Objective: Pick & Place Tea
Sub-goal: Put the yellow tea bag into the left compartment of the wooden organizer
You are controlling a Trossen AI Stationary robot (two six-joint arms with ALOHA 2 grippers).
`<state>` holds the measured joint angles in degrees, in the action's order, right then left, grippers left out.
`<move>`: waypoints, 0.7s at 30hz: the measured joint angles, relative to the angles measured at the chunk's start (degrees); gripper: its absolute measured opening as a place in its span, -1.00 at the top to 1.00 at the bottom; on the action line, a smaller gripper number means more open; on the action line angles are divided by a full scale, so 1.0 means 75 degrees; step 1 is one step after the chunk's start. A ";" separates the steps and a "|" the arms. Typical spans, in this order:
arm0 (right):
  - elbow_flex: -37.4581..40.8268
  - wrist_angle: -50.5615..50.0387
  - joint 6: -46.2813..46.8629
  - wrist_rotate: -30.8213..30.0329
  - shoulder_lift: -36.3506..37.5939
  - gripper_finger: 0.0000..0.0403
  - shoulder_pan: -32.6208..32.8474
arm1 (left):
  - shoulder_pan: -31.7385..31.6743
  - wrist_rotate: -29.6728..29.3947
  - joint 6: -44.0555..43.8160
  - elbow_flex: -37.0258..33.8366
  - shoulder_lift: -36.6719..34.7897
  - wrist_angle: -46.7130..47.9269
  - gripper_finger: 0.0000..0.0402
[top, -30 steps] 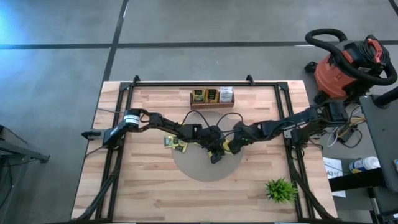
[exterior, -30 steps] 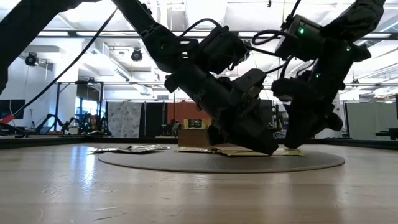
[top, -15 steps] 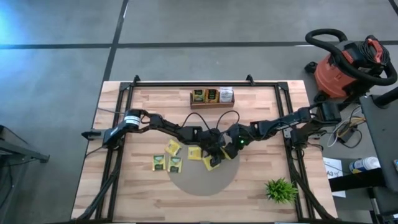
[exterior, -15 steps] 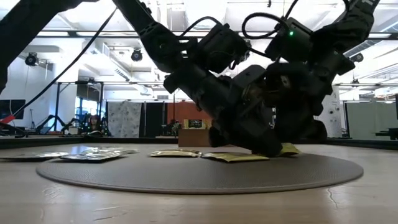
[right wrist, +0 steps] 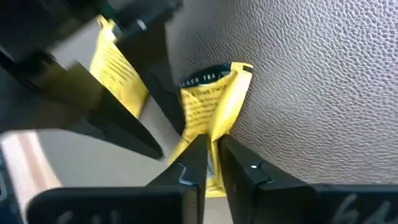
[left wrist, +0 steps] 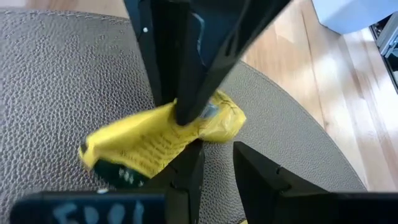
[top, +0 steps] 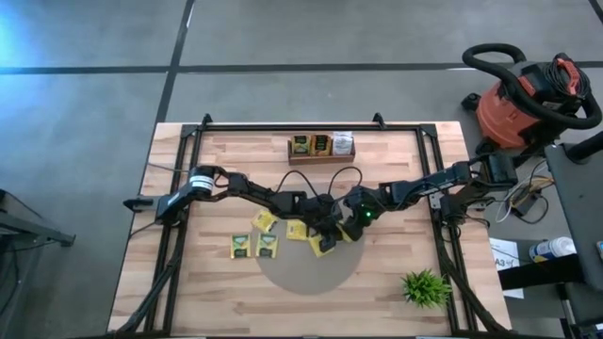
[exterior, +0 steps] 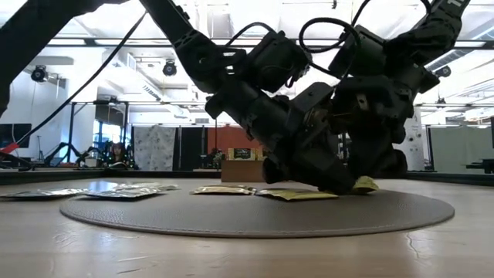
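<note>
Yellow tea packet (right wrist: pixel 208 115) pinched by right tool (right wrist: pixel 211 158) on round mat (right wrist: pixel 323 93); left tool (left wrist: pixel 214 163) parted just beside it

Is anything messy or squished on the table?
Yes. One yellow tea packet is crumpled and standing on edge, pinched by the right gripper with the left gripper crowding it on the round mat. Other packets lie scattered flat, not in the wooden tray.
</note>
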<state>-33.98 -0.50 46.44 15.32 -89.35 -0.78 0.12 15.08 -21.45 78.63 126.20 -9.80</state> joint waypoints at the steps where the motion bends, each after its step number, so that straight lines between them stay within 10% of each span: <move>1: -0.0006 -0.0107 -0.0069 -0.0025 0.0002 0.82 0.0000 | 0.0000 0.0011 0.0000 0.0000 -0.0033 0.0024 0.54; 21: -0.0071 -0.0441 -0.0601 -0.1051 0.1148 0.96 -0.0237 | -0.0001 -0.0780 0.0287 -0.0038 -0.1764 0.2265 0.54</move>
<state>-34.51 -3.81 41.93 7.44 -80.75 -2.55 0.11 9.23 -19.30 78.35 112.97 7.19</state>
